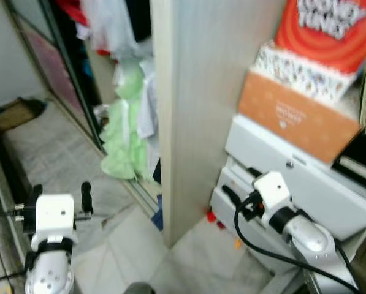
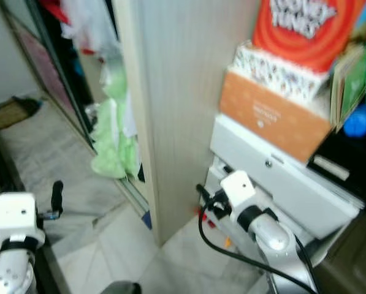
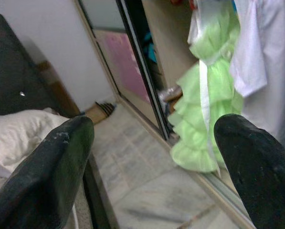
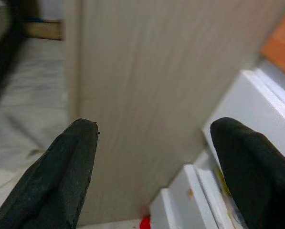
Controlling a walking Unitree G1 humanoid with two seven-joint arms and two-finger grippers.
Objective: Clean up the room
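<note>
1. The room's clutter sits in two places: clothes hanging in the open wardrobe, and a stack of boxes and drawers beside it.
2. A frilly pale-green garment hangs low in the wardrobe opening, its hem reaching down to the bottom sliding track; white garments hang just beside it, and something red shows higher up.
3. A tall light-wood wardrobe side panel stands between the clothes and the stack.
4. To the panel's right, white plastic drawers carry an orange cardboard box, a white patterned box above it, and a red-orange item with white lettering on top.
5. Small red bits and an orange bit lie on the floor at the foot of the drawers, near the panel.
6. The right gripper is held low in front of the drawers, pointing at the wood panel; its two black fingers stand wide apart with nothing between them.
7. The left gripper hovers over the pale marble-tiled floor, aimed at the green garment, fingers likewise spread and holding nothing.
8. A dark-framed mirrored sliding door runs along the wardrobe's left.
9. Near the left gripper are a dark headboard and a white pillow.
</note>
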